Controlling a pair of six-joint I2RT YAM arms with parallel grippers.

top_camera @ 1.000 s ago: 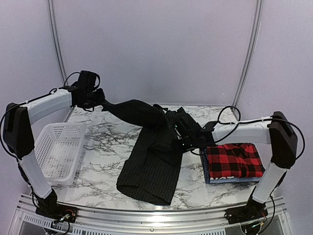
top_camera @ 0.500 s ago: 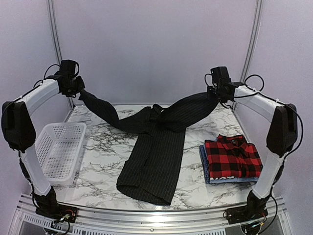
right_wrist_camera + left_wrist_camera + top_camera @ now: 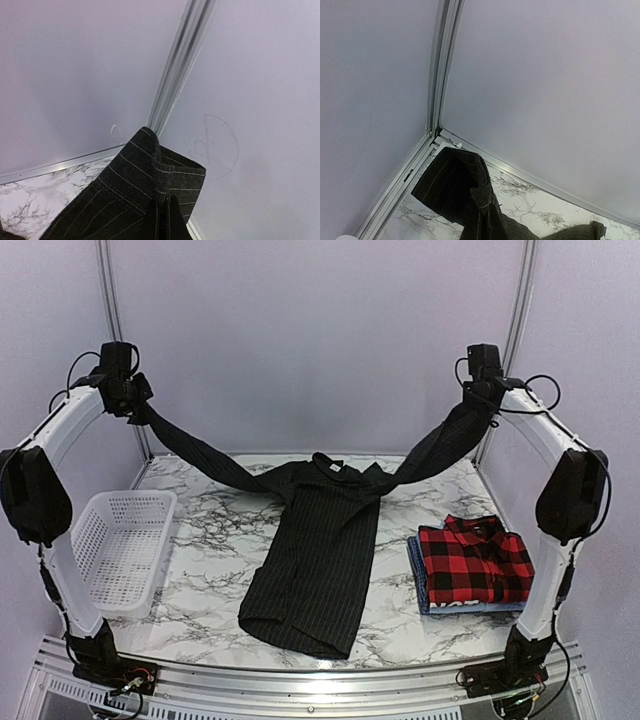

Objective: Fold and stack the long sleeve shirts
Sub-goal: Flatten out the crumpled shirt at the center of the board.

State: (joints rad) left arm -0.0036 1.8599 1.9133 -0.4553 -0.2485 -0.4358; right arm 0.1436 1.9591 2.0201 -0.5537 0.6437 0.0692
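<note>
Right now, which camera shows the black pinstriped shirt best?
Top external: it shows the whole black pinstriped shirt, body lying on the table, sleeves held up by the left gripper and right gripper. The wrist views each show only a bunched sleeve end.

Left arm (image 3: 70, 425), frame left, and right arm (image 3: 535, 425), frame right: white tubular links, bulky black joint housings, thin black cables looped alongside. Left gripper (image 3: 138, 406) and right gripper (image 3: 479, 396): black.

Bare marble (image 3: 205, 540) lies between the basket (image 3: 120, 550) and the black shirt (image 3: 315, 570), and narrowly between it and the plaid shirt (image 3: 475, 565); raised sleeves (image 3: 190, 447) span the back.
</note>
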